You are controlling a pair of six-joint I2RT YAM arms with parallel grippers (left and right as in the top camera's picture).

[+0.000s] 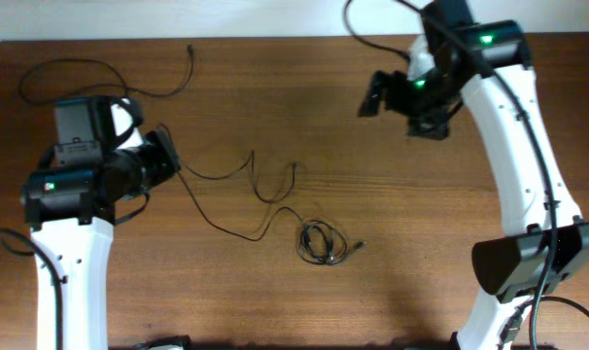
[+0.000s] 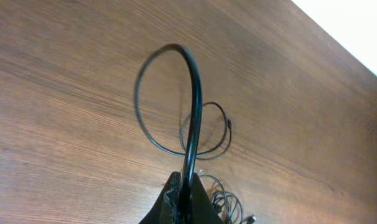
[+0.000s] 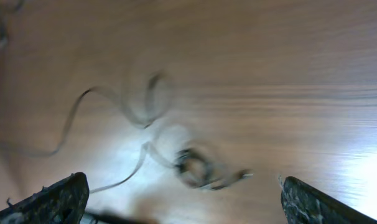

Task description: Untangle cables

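Note:
My left gripper (image 1: 170, 161) (image 2: 187, 200) is shut on a thin black cable (image 1: 238, 175). That cable runs right from the jaws in loose loops and down toward a small dark coiled tangle (image 1: 319, 243) with a silver-tipped plug. In the left wrist view the held cable (image 2: 193, 93) arcs up from the jaws, with a loop (image 2: 207, 130) and the tangle (image 2: 229, 204) on the wood beyond. Another thin black cable (image 1: 100, 70) lies loose at the far left. My right gripper (image 1: 375, 94) (image 3: 185, 205) is open, empty and high above the table. Its view shows the blurred tangle (image 3: 201, 169).
The wooden table (image 1: 411, 214) ends at a white edge along the back. Thicker black arm cables hang by the right arm (image 1: 513, 146) and beside the left arm base (image 1: 13, 243).

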